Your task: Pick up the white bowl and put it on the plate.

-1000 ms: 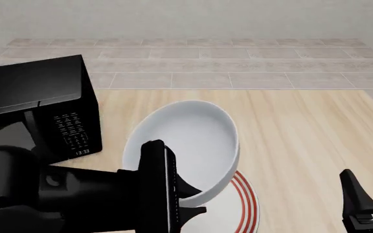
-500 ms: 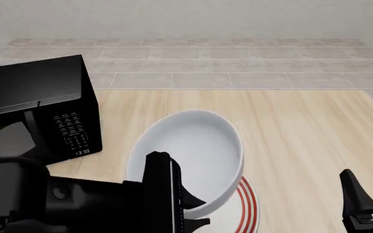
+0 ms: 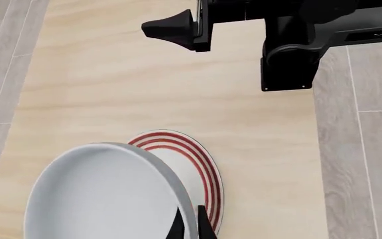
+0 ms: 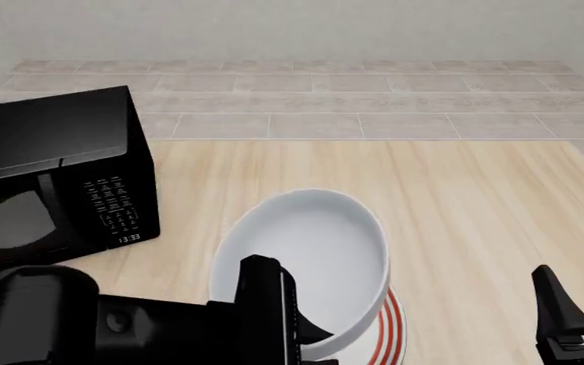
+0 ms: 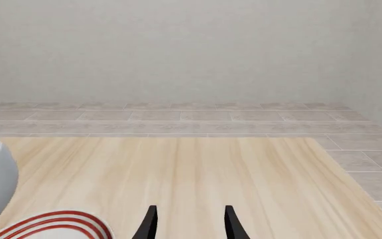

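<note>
White bowl [image 4: 307, 266] is held clear of the table, tilted, directly above the plate [image 4: 388, 334]. In the front view only a crescent of the plate's red rings shows past the bowl's lower right edge. The left wrist view confirms the bowl overlapping most of the plate, with the rings exposed on one side.

Left gripper [image 3: 192, 226]: fingers are pressed together on the near rim of the bowl, one inside the wall and one outside. A thin pinch on the lip, nothing under the base.

Right gripper [image 5: 188, 221]: fingers are spread, nothing between them. It is parked near the table's right side, well apart from the bowl, with the plate's edge just inside its camera's view.

Handling judgement:
- Bowl looks rigid, glossy and smooth-walled, so probably slippery. No handle or texture; the rim is the only practical hold, and it is the one in use.
- A single-point rim grip on a deep bowl lets it hang and pivot about the fingers; the tilt seen fits that. Likely light enough to carry this way, but quick wrist motion risks slip.
- If ceramic, fragile: set down low and level, base centred inside the rings, before releasing.

Microwave [image 4: 58, 171] stands at the table's left, apart from the work.
</note>
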